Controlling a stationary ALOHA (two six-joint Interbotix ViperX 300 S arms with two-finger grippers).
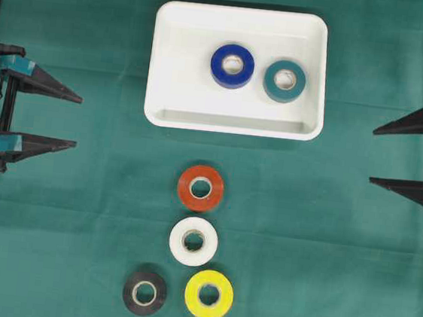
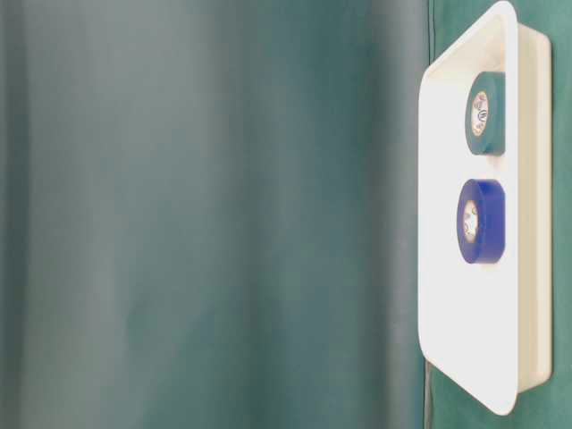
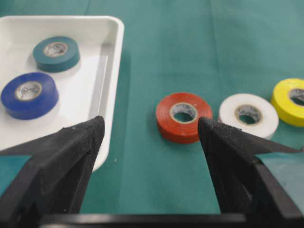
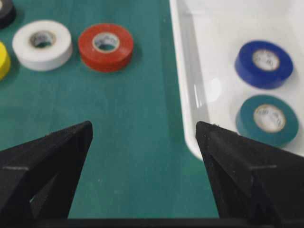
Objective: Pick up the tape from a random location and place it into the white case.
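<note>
While both arms sit drawn back at opposite edges of the green bench [image 1: 55,210], the white case [image 1: 168,63] lies at the far middle of the overhead view, its long side running left to right. 2 tape rolls lie flat inside it, just beside each other without touching: a blue roll [image 1: 232,66] near the centre and a teal roll [image 1: 285,81] to its right. 4 more rolls lie flat on the cloth below the case: an orange roll [image 1: 201,188] nearest the case, a white roll [image 1: 194,241] just below it, then a black roll [image 1: 144,293] and a yellow roll [image 1: 208,295] side by side in the lowest row. The left gripper [image 1: 75,121] at the left edge has its jaws released and wide, nothing between them. The right gripper [image 1: 374,155] at the right edge likewise stands released and empty. Each wrist view shows bare cloth between its 2 black fingers [image 3: 76,142].
</note>
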